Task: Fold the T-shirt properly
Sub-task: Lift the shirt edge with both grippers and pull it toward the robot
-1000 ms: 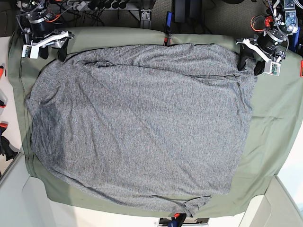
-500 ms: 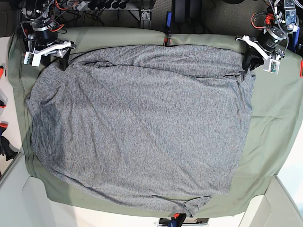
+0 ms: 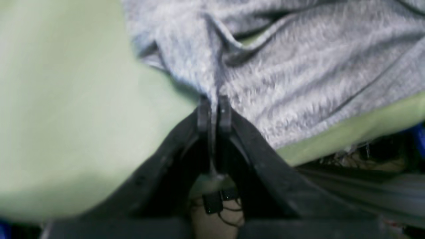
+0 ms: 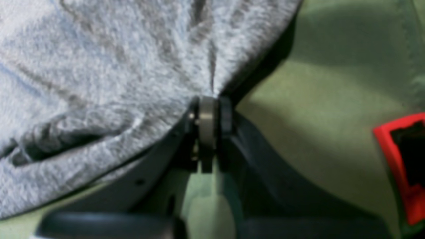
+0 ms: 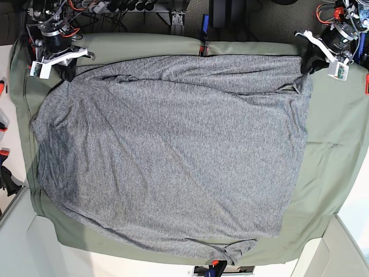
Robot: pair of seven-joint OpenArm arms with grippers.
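**T-shirt spread flat, both far corners pinched**

The olive-green cloth (image 5: 337, 138) covers the table. The T-shirt (image 5: 173, 156) lies spread flat on it, filling most of the surface. The left gripper (image 3: 214, 109) pinches one far corner of the shirt; the right gripper (image 4: 211, 111) pinches the other, jaws pressed together on fabric.

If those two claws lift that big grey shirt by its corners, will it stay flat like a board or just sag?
Probably sag: the T-shirt already bunches into soft folds where the left claw and right claw pinch it. It looks light, since thin pinches seem to tug its corners. It likely won't slip easily, as the knit looks fuzzy.
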